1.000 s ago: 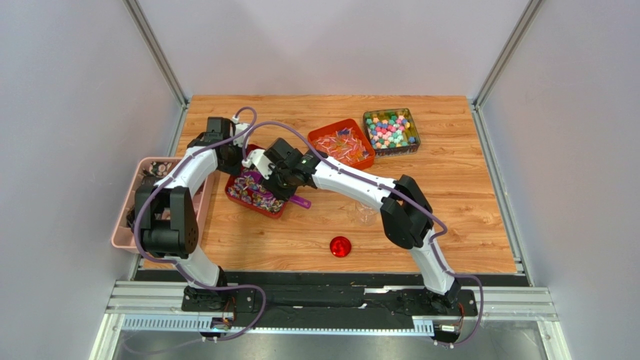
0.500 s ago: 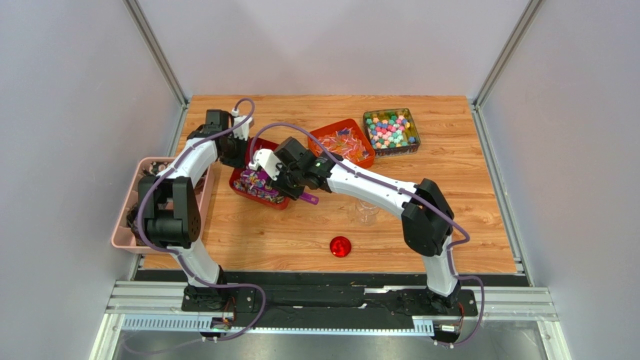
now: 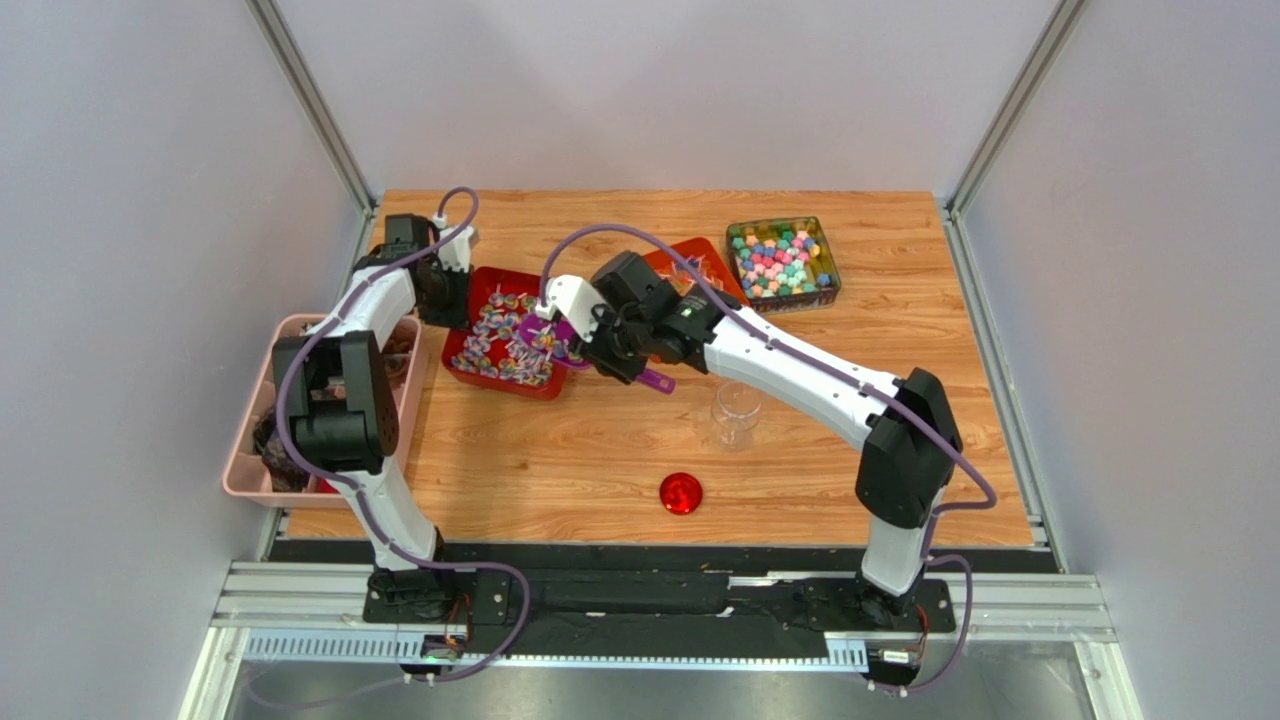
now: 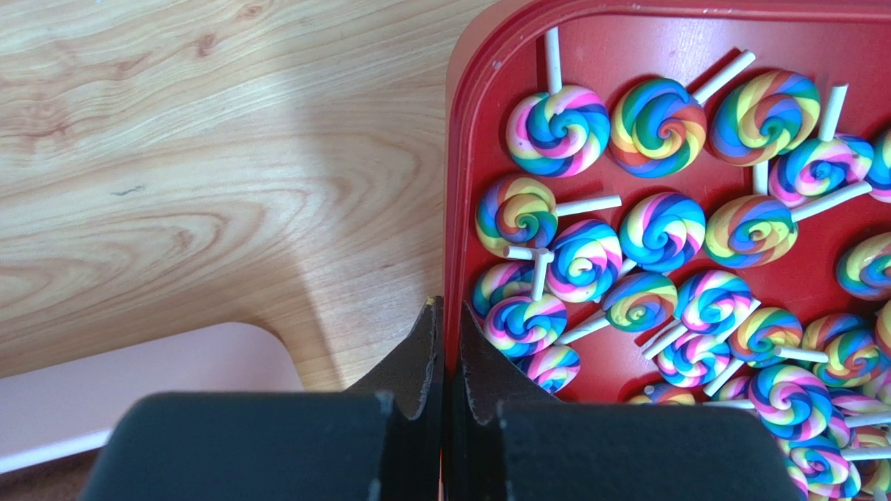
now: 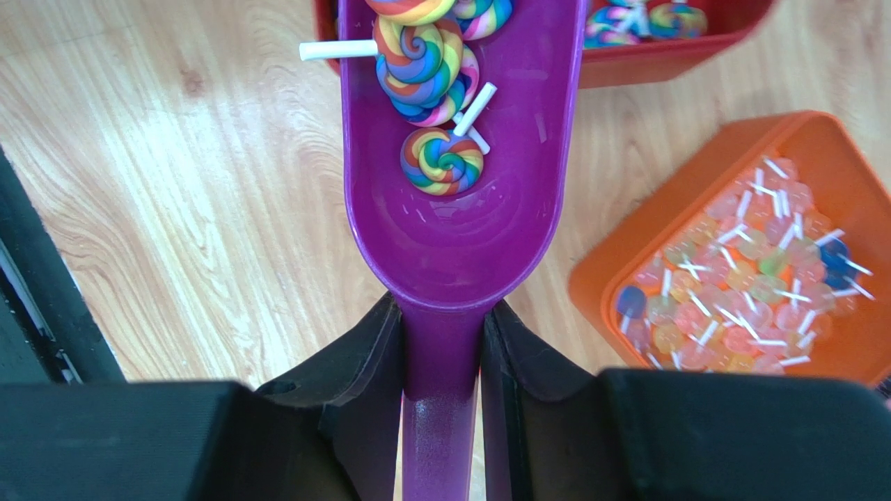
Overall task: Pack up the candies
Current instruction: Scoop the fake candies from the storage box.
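The candies are rainbow swirl lollipops (image 3: 508, 339) heaped in a red tray (image 3: 499, 279) at the left middle of the table. My left gripper (image 3: 448, 296) is shut on the tray's left rim (image 4: 452, 209), one finger outside and one inside next to the lollipops (image 4: 659, 230). My right gripper (image 3: 604, 354) is shut on the handle of a purple scoop (image 5: 460, 219). The scoop holds several lollipops (image 5: 439, 162), and its front end is over the red tray's right wall.
An orange tray (image 3: 721, 273) of translucent lollipops (image 5: 732, 271) and a clear box of mixed round sweets (image 3: 783, 263) stand at the back. A clear jar (image 3: 733, 416) stands right of centre, a red lid (image 3: 681, 492) nearer. A pink bin (image 3: 248, 435) hangs off the left edge.
The red tray has moved back and turned, with my left gripper on its rim. My right gripper has drawn the scoop to the right, out of the heap, with lollipops in it.
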